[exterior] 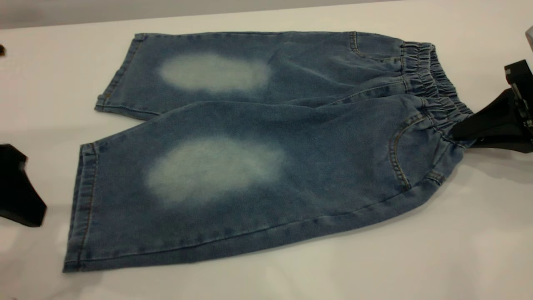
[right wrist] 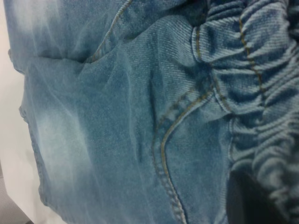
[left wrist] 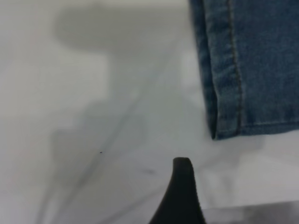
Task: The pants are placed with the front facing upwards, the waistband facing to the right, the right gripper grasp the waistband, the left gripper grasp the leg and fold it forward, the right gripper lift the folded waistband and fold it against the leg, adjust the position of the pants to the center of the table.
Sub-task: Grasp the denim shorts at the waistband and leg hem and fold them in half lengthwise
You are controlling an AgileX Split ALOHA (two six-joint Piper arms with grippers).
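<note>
The blue denim pants (exterior: pixel 250 154) lie flat on the white table (exterior: pixel 458 250), front up, with the legs pointing left. Each leg has a pale knee patch. The ruffled waistband (exterior: pixel 433 83) is at the right. My right gripper (exterior: pixel 458 134) is shut on the near end of the waistband, which bunches at its tip. In the right wrist view a dark finger (right wrist: pixel 247 203) sits under the puckered waistband (right wrist: pixel 261 93), beside the curved pocket seam. My left gripper (exterior: pixel 21 187) hangs open above the table, just left of the near leg's hem (exterior: pixel 85 200). One of its fingers (left wrist: pixel 182 186) is apart from the hem corner (left wrist: pixel 224 126).
The far edge of the table (exterior: pixel 125 18) runs behind the pants. Bare tabletop lies in front of the pants and to their left. A small dark object (exterior: pixel 2 50) sits at the far left edge of the exterior view.
</note>
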